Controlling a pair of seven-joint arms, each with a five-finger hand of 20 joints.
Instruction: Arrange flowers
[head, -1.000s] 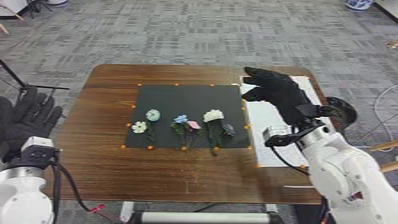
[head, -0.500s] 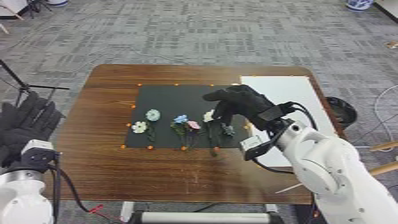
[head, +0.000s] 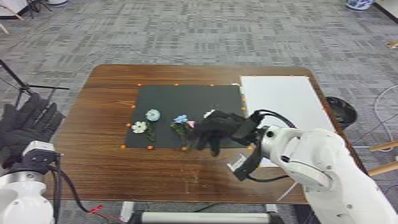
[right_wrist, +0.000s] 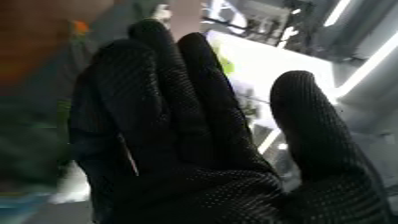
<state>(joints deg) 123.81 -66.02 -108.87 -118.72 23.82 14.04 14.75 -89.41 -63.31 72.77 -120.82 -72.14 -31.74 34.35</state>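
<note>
Progress: early stage, as judged; blooms lie loose on black mat (head: 188, 97), finished arrangement outstanding. Flowers counted: five visible; more may lie under right hand (head: 218, 127). Pale blue flower (head: 153, 115) at 9 o'clock of mat, cream flower (head: 139, 127) at 8, blue flower (head: 181, 119) and pink flower (head: 191, 124) near centre, white flower (head: 209, 113) toward 3, partly hidden. Hands: two. Right with fingers curled, over mat's 4 o'clock; left hand (head: 27, 125) open, worktop's (head: 107, 175) 9 o'clock. Mat: one. White sheet (head: 280, 95): one, 2 o'clock.
</note>
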